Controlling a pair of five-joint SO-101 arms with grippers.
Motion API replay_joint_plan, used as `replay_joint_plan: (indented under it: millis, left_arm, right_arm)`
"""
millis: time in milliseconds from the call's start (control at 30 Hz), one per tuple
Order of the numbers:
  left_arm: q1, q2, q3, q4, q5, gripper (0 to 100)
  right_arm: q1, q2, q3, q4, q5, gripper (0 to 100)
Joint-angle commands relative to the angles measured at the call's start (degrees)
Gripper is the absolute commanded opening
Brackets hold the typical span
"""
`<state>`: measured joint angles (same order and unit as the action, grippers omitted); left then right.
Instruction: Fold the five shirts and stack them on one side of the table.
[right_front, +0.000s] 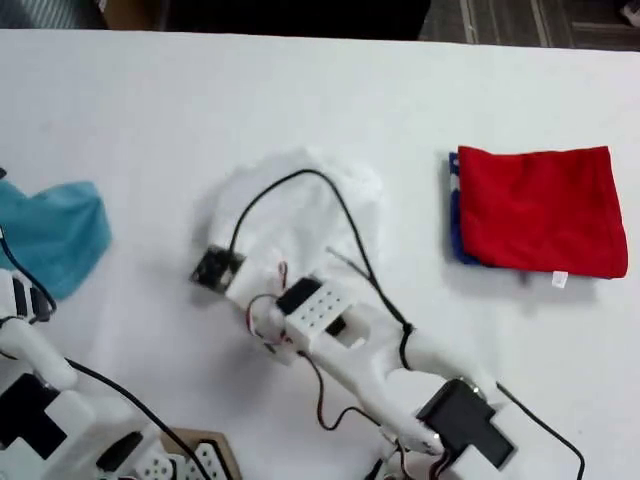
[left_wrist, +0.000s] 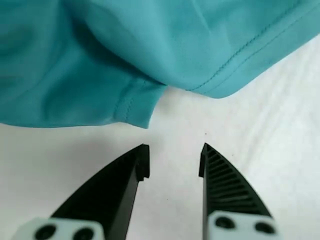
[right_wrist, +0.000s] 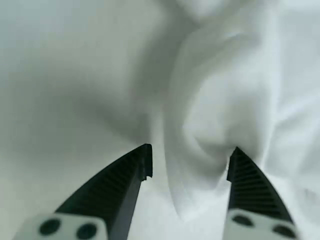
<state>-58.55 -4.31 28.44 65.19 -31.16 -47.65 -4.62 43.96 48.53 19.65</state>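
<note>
Stacked already: red shirt (right_front: 540, 208) on blue shirt (right_front: 455, 230); not yet folded: white shirt (right_front: 290, 220) under open right gripper (right_wrist: 190, 149), teal shirt (right_front: 55, 235) near open left gripper (left_wrist: 175, 146).

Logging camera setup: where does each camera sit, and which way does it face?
High view: fixed above the table, looking down on a teal shirt, a white shirt and a red shirt folded atop a blue shirt; left arm, right arm show.
Left wrist view: on the left arm, facing past its open left gripper at the teal shirt's hem.
Right wrist view: on the right arm, facing past its open right gripper into the white shirt's folds.
Shared: teal shirt, high and left wrist; white shirt, high and right wrist.
</note>
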Motion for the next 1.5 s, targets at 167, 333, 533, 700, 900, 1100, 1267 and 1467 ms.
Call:
replay_joint_plan:
  millis: [167,333,533,700,900,1100,1267,1467]
  left_arm:
    - [-0.3,0.1,-2.1,-0.2,0.5,19]
    - [-0.3,0.1,-2.1,-0.2,0.5,19]
    - [0.6,0.1,-2.0,-0.2,0.5,19]
    - [3.5,0.1,-2.0,0.0,0.7,19]
    - [9.4,0.2,-1.9,1.5,0.7,19]
    - [12.7,0.2,-1.9,1.4,0.7,19]
    - [14.7,0.2,-0.3,1.1,0.4,19]
    - [17.1,0.2,2.5,1.0,0.6,19]
  right_arm:
    - [13.4,12.7,-17.1,2.3,0.3,17.0]
    - [19.1,17.2,-30.1,4.2,0.3,3.3]
    - [19.5,17.1,-49.8,17.6,0.3,2.1]
    - [18.5,17.1,-68.9,32.3,0.3,2.1]
    - [16.4,17.0,-92.3,49.1,0.3,2.1]
    - [12.7,9.4,-98.8,49.6,0.3,2.0]
    - [9.6,1.9,-97.8,49.6,0.4,2.0]
    - [9.7,-1.3,-92.9,49.6,1.1,2.0]
